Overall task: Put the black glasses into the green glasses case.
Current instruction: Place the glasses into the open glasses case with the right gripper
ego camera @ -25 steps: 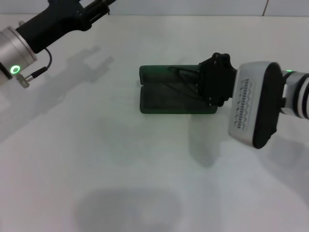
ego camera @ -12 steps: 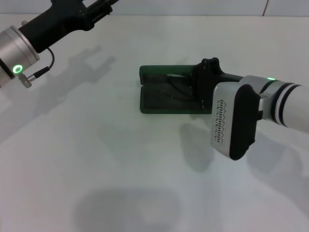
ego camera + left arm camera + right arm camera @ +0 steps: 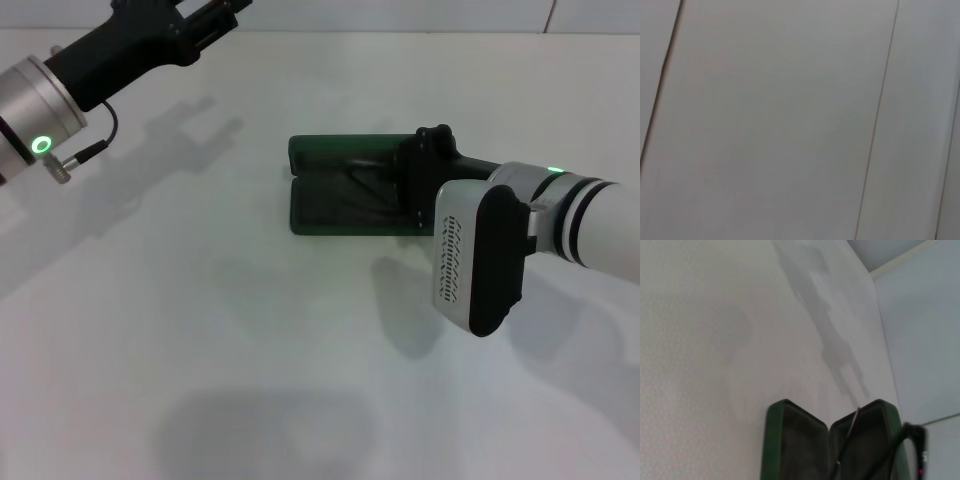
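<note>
The right claw (image 3: pixel 415 190) sits low over the right end of the green glasses case (image 3: pixel 345 190), which lies open on the white table (image 3: pixel 200 330). A second ago it hung a little higher and farther right, with the black glasses (image 3: pixel 365 183) visibly caught at its tip; since then the wrist has swung inward and dropped, so the frame is now held low over the open case. Whether its fingers are parted or closed I cannot tell, since the black housing hides them in the head view and the right wrist view does not show them.

In the right wrist view the glasses (image 3: pixel 875 455) show as thin black wire crossing the dark lining of one half of the case (image 3: pixel 800 440), with a temple arm running up along the hinge fold. Part of them sticks out past the case's right wall.

My reading is that the placing step is nearly done: the glasses are held low over the case, and what remains is to let go cleanly and lift away without dragging the frame back out.

The left claw (image 3: pixel 205 20) is parked high at the far left corner of the table, well apart from the case; its wrist view shows only blank wall
</note>
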Action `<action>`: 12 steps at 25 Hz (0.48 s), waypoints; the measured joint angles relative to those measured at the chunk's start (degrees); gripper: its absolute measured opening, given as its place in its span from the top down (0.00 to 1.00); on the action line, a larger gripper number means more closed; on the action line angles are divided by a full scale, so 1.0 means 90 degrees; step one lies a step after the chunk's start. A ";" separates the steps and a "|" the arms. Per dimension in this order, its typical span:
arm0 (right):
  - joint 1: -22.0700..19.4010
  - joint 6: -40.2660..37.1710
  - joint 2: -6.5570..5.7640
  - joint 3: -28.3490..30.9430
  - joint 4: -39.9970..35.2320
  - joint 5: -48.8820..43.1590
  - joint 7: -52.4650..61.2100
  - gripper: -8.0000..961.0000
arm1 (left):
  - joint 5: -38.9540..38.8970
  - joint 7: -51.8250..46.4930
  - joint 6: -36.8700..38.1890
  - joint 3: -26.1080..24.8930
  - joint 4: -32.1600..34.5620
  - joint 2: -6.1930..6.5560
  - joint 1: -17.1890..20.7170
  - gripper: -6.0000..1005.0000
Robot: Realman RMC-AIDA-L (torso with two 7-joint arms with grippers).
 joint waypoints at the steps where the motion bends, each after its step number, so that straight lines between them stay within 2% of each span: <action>1: 0.0002 0.0018 0.0000 -0.0014 0.0013 0.0006 0.0000 0.87 | 0.0000 -0.0003 0.0000 0.0005 -0.0001 0.0000 -0.0001 0.38; 7: -0.0080 0.0188 0.0000 -0.0113 -0.0023 0.0023 0.0004 0.86 | 0.0000 -0.0007 0.0000 0.0013 -0.0008 -0.0001 -0.0006 0.38; 12: -0.0249 0.0194 0.0001 -0.0124 -0.0181 0.0031 0.0007 0.77 | 0.0000 -0.0008 -0.0001 0.0066 -0.0056 0.0000 -0.0022 0.38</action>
